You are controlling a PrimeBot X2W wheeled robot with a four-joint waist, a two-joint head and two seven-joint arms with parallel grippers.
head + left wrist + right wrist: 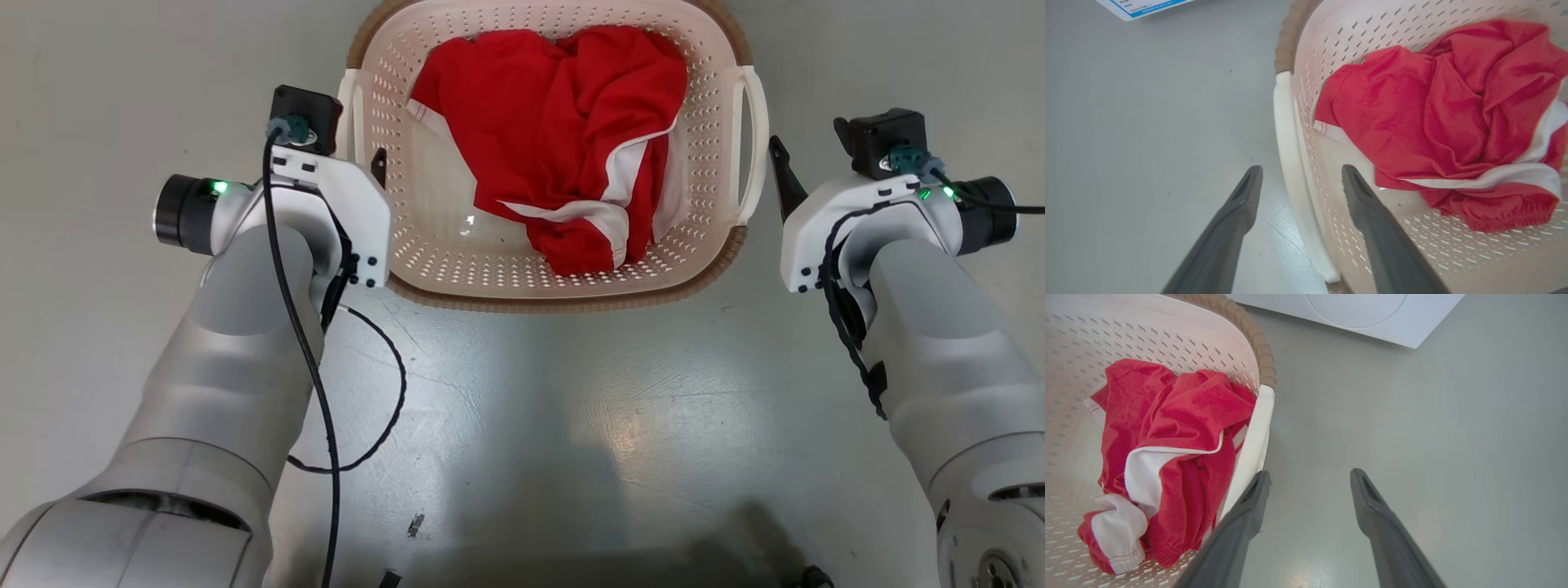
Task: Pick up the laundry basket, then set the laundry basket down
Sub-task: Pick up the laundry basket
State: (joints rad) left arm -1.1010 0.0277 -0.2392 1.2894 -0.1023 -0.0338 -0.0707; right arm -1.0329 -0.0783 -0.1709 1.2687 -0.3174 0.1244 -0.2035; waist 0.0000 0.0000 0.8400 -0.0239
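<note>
Laundry area: white washer (pixel 1355 310) with round door, laundry basket (pixel 563 305) of red clothing (pixel 555 139) on grey floor (pixel 522 392)

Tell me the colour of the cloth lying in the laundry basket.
The cloth is red with white bands; the head view shows it best.

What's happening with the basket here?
The laundry basket sits on the floor with a red and white garment inside, not yet lifted. The left pincer is open with the basket's left handle between its fingers. The right pincer is open just outside the right handle, gripping nothing.
</note>
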